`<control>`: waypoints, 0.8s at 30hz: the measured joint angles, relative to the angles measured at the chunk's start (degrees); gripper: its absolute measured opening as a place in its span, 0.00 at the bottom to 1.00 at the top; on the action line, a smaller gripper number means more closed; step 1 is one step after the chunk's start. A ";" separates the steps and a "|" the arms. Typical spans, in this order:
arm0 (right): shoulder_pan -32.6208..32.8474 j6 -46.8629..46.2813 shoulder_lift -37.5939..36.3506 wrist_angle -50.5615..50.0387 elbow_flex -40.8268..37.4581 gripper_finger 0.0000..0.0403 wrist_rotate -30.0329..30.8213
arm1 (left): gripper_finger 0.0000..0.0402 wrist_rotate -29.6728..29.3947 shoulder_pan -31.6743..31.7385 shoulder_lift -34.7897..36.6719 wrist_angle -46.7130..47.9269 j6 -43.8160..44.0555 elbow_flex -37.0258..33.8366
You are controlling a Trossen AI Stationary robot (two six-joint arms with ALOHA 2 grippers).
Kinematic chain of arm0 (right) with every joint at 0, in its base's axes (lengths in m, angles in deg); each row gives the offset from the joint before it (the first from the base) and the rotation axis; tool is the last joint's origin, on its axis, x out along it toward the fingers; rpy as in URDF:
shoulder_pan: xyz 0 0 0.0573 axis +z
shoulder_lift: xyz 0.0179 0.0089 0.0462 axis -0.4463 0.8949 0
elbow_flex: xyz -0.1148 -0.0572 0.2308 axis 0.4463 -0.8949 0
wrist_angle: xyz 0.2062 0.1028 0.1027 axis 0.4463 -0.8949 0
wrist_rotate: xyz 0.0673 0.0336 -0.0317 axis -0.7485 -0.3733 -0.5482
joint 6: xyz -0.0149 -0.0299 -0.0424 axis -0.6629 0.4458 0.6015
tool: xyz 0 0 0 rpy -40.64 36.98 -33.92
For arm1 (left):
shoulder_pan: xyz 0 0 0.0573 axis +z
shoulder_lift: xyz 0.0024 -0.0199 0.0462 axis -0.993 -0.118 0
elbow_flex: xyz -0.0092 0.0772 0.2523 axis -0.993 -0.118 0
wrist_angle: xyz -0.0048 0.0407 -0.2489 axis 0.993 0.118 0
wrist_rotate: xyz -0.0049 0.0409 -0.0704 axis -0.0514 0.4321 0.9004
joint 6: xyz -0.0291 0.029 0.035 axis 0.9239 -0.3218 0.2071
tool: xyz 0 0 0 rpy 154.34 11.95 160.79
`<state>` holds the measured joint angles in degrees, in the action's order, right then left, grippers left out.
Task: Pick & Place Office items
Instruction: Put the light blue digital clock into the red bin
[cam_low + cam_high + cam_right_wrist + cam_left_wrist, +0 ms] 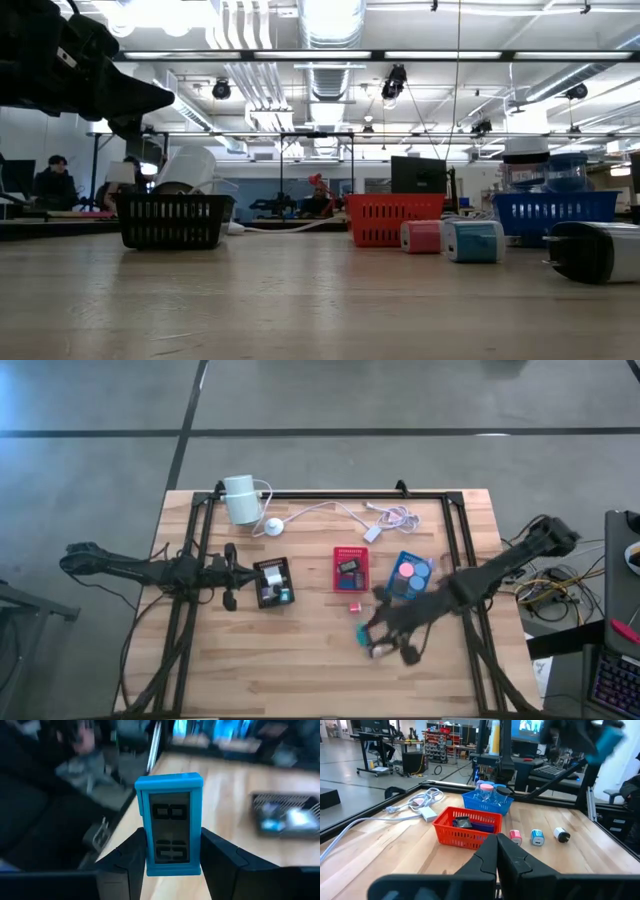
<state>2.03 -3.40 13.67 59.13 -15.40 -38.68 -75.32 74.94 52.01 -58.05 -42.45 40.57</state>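
Note:
My right gripper (172,840) is shut on a blue block (169,805) with a grey face and holds it in the air over the table's near right part (372,635). In the left wrist view the block shows blurred, high up (610,737). A pink block (515,837), a blue-and-white block (536,837) and a dark-and-white piece (561,835) lie on the bare wood, also seen low across the table as pink block (420,236), blue-and-white block (474,240) and dark piece (595,250). My left gripper (497,855) waits shut beside the black tray (272,582). My right gripper pinches the blue block between its two fingers (127,860), which lie on the block's two long narrow sides (150,851) at the end nearer the wrist. The block's other end sticks out beyond the fingertips. It is lifted clear of the table.
Three small trays stand in a row: black, red (351,568) and blue (410,577), the blue one holding small jars with round lids. A white cylinder device (240,498) and its cable (340,510) lie at the far edge. Dark frame rails (455,540) border the work area.

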 joint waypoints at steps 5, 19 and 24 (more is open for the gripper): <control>-5.52 1.60 -12.31 4.65 -7.87 0.36 -0.78 | 0.01 -1.33 0.01 -0.01 0.11 -0.01 0.00; -15.61 2.19 -43.96 14.94 -31.47 0.37 -2.79 | 0.01 -4.39 0.01 -0.40 0.29 -0.02 0.00; -16.94 2.68 -51.36 16.61 -37.21 0.37 -2.77 | 0.01 -4.51 0.01 -0.72 0.28 -0.05 0.00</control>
<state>-14.91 -0.72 -37.69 75.74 -52.61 -41.44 -79.83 74.95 51.29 -57.76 -42.50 40.57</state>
